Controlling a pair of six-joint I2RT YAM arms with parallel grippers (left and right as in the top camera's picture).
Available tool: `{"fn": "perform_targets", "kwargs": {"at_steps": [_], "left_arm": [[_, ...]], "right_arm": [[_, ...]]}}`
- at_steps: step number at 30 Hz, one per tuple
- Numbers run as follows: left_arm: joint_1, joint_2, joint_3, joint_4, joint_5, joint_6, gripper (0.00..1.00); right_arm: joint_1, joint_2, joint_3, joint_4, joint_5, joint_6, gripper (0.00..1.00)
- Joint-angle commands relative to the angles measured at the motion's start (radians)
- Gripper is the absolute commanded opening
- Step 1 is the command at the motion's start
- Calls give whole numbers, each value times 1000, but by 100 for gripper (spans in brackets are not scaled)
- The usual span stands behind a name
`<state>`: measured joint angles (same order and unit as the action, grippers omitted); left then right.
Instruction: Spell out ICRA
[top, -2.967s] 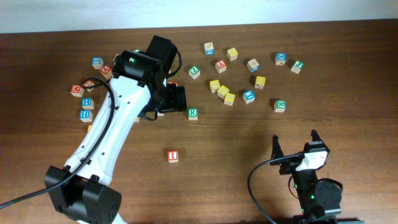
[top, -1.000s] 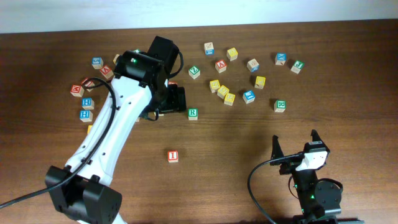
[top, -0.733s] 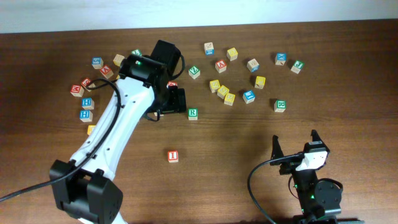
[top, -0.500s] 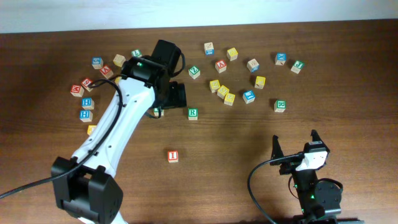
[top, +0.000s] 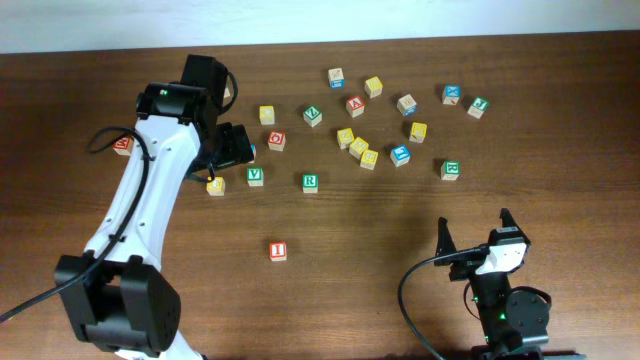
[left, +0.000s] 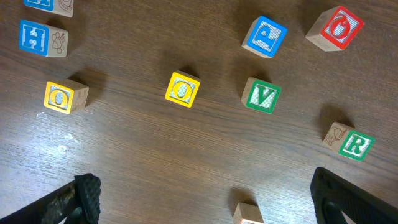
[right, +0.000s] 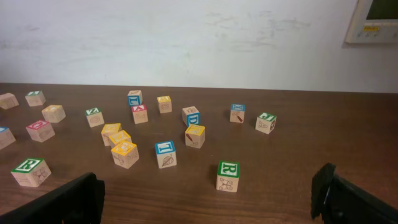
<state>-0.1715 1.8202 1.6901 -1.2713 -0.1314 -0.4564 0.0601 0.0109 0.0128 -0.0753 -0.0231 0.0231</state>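
Note:
A red I block (top: 278, 250) sits alone near the table's middle front; its top edge shows at the bottom of the left wrist view (left: 247, 214). A green R block (top: 310, 182) lies right of a green V block (top: 255, 176). A second green R (top: 450, 169) is at the right. A red A block (top: 355, 105) is at the back. A red block (top: 276, 140) carries a round letter that I cannot read for sure. My left gripper (top: 238, 150) hangs open and empty above the table (left: 208, 205). My right gripper (top: 475, 237) is open and empty at the front right (right: 208, 199).
Several other letter blocks are scattered across the back: yellow ones (top: 358, 147), blue ones (top: 400, 154), a yellow O (top: 215, 186) and blue H blocks (left: 34, 37) under the left arm. The white wall (right: 186, 37) runs behind the table.
My left arm has swung to the left, uncovering the red, yellow, green V and yellow O blocks. Its gripper stays open and empty. The right arm has not moved.

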Motion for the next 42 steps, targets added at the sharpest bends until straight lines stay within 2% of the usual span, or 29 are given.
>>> {"fn": "perform_targets", "kwargs": {"at_steps": [1, 16, 19, 26, 31, 42], "left_arm": [[5, 5, -8, -2, -8, 2, 99], [4, 64, -8, 7, -23, 3, 99], [5, 99, -8, 14, -23, 66, 99], [19, 163, -8, 57, -27, 69, 99], [25, 164, -8, 82, -77, 69, 99], [54, 164, -9, 80, -71, 70, 100]], "right_arm": [[5, -6, -7, -4, 9, 0, 98], [5, -6, -7, -4, 9, -1, 98], [5, -6, -7, -4, 9, -1, 98], [5, -6, -7, -4, 9, -1, 98], [5, -6, -7, -4, 9, -1, 98], [5, -6, -7, -4, 9, -1, 98]]}}
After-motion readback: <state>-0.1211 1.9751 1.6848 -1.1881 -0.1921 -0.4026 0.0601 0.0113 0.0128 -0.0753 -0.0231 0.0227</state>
